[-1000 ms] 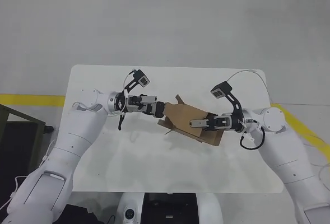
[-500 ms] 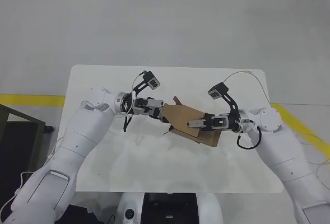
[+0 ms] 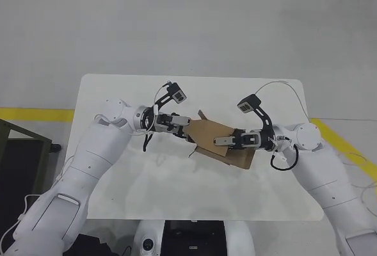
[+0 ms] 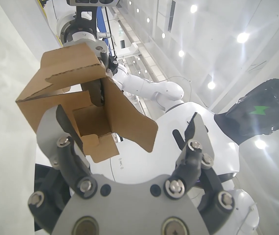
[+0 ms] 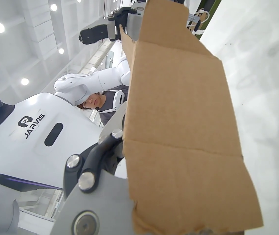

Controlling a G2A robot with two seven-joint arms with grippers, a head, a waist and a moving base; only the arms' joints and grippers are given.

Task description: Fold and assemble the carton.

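left hand spread at carton, right hand gripping it

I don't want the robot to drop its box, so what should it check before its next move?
1. Right hand gripping the carton: ok, it clamps one wall.
2. Left hand open and ready: ok, its fingers are spread wide.
3. Left hand lined up with the carton's open end: ok, one finger sits beside the small flap.
4. End flaps folded shut: not ok, the big flap sticks out.
5. Carton resting on the table: not ok, it is held up in the air.
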